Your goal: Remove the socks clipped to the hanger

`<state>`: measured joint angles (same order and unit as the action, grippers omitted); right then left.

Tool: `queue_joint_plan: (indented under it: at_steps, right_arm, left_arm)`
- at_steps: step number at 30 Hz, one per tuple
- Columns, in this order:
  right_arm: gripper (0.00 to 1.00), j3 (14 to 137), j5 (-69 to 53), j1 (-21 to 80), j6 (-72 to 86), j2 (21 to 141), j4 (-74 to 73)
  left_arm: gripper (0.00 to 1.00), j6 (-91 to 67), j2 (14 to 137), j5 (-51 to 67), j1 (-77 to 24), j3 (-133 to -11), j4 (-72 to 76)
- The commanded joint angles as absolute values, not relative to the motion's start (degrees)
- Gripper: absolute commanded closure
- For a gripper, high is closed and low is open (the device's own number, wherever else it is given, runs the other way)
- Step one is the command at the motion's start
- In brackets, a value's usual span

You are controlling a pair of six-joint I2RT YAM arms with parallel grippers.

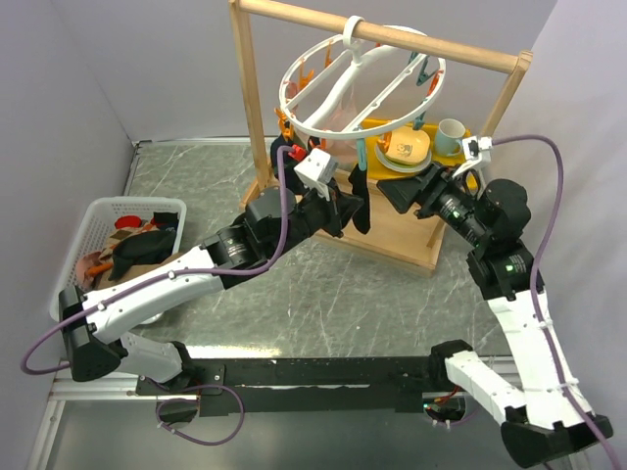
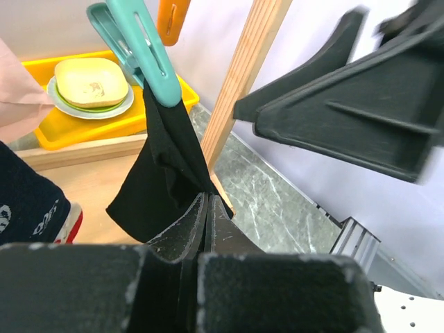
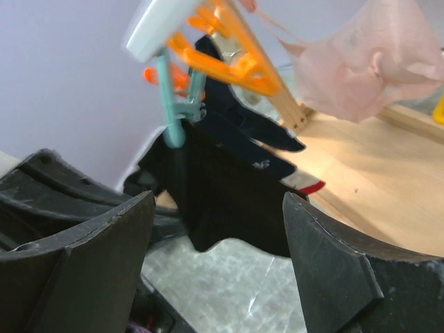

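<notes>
One hanger (image 1: 358,83): we judge that a hard downward pull could swing the white ring or lift its hook (image 1: 354,26) off the wooden rail (image 1: 392,37), since it only hangs there.
Black sock (image 2: 166,173): it hangs from the hanger by a single clip, above the wooden base (image 1: 402,235). If the pinch is only on its side edge, we think the fabric may stretch, or slip free before the clip opens.
Teal clip (image 2: 139,48): it bites the sock's top corner, and a sideways tug could twist it rather than open it.
Left hand (image 2: 207,208): fingers pressed together, with the sock's side edge caught between their tips, as far as we can see.
Right hand (image 3: 218,198): fingers spread wide and empty, just beside the same sock, touching nothing we can make out. We fear it could knock the left hand if it moves in.
</notes>
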<state>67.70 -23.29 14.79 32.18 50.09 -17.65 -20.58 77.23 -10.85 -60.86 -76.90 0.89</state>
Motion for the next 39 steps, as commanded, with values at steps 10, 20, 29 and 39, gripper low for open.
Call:
queue_joint_plan:
  at_steps: [10,20,29,39]
  right_arm:
    - [0.14,44.39,-42.87,4.57,56.07,49.91,33.46]
    - [0.13,46.66,-47.55,5.36,62.58,58.18,49.48]
    - [0.13,51.85,-45.27,8.52,59.87,61.26,45.46]
    - [0.19,56.60,-40.43,12.04,56.95,64.24,41.05]
  left_arm:
    - [0.99,-23.20,75.59,-8.79,-60.73,-80.86,-1.67]
    - [0.99,-24.96,76.20,-5.80,-60.73,-81.91,-1.49]
    - [0.99,-24.79,76.02,-5.97,-60.73,-82.00,-1.58]
    - [0.99,-24.43,75.76,-5.89,-60.73,-81.91,-1.84]
